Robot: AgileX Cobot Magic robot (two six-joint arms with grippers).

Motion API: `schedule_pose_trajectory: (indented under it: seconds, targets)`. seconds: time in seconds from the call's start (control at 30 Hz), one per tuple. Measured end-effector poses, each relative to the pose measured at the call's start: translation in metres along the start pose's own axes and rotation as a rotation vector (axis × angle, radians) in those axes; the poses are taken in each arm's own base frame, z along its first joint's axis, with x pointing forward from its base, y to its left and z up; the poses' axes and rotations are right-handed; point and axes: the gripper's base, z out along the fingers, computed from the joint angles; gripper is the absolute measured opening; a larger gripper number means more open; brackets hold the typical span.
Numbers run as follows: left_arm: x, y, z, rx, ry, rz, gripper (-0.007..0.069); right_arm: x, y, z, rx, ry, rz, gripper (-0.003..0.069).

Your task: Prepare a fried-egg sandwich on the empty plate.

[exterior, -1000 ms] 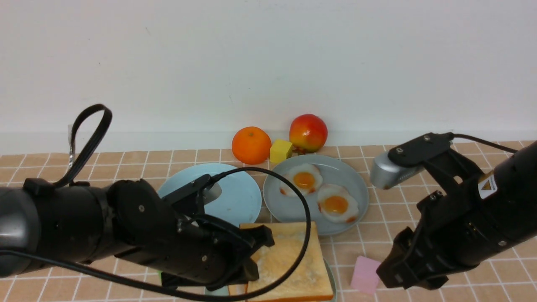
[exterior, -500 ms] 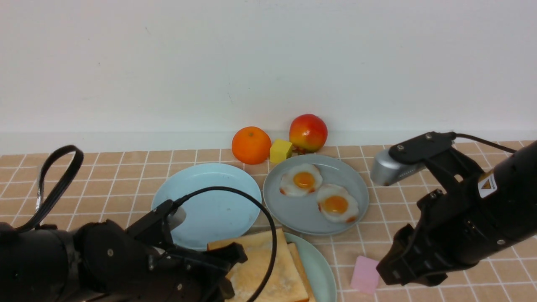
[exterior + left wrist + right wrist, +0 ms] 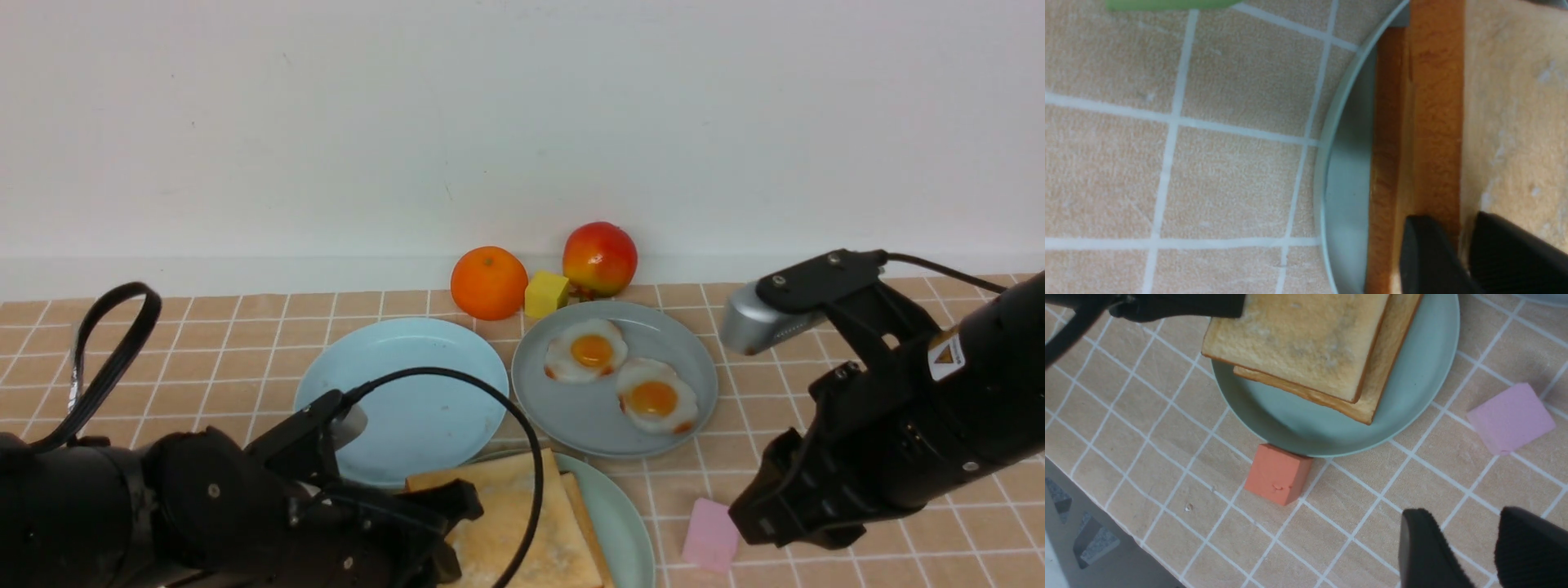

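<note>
Top toast [image 3: 498, 531] has settled flat onto lower toast [image 3: 1384, 355] on mint plate [image 3: 624, 523]. Left gripper [image 3: 1459, 245] at its edge, jaws slightly apart astride it; can't tell if clamped. Right gripper [image 3: 1466, 522] jaws spread, empty, near pink block [image 3: 1511, 418].

Back row by white wall [image 3: 522, 122]: orange [image 3: 489, 282], yellow cube [image 3: 546, 294], red-and-yellow apple-like fruit [image 3: 600, 258]; cube between the two, just beside each.

In front of these: light sky-blue plate [image 3: 408, 400] on left, grey-blue plate [image 3: 684, 347] close on right.

Nearer, right: pink block [image 3: 710, 532] flat on peach tiled cloth [image 3: 245, 327].

Right wrist view: salmon-red cube [image 3: 1278, 473] on cloth, well apart from pink block.

Left wrist view: green edge [image 3: 1167, 4], not identifiable.
</note>
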Motion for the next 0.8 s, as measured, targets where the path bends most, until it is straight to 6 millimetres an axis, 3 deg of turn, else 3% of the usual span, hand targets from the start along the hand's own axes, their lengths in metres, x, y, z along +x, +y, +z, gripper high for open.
schedule_pose_trajectory:
  seconds: [0.03,0.2,0.33,0.43,0.47,0.63,0.73,0.8]
  targets:
    - [0.000,0.000,0.000,0.000,0.001,0.003,0.0200,0.000,0.000,0.000,0.000,0.000,0.000,0.0276]
    - [-0.001,-0.003,-0.005,0.003,0.063,0.085,0.0390,0.001,-0.001,0.000,0.016,0.008,-0.013,0.0276]
    - [-0.008,-0.004,-0.016,0.009,0.080,0.123,0.0464,0.001,-0.001,-0.003,0.019,0.001,-0.007,0.0272]
    - [-0.022,-0.001,-0.042,0.015,0.066,0.163,0.0499,0.003,0.001,-0.017,0.044,-0.051,-0.020,0.0237]
    - [-0.023,-0.001,-0.042,0.013,0.063,0.159,0.0499,0.004,0.002,-0.018,0.044,-0.055,-0.018,0.0237]
    - [-0.041,-0.004,-0.101,0.063,-0.032,0.196,0.0486,0.012,0.004,-0.057,0.141,-0.208,0.022,0.0119]
    - [-0.037,-0.011,-0.138,0.127,-0.112,0.268,0.0423,0.021,0.006,-0.085,0.198,-0.330,0.086,0.0034]
    - [-0.025,-0.014,-0.162,0.174,-0.144,0.340,0.0334,0.034,0.007,-0.105,0.231,-0.446,0.130,-0.0009]
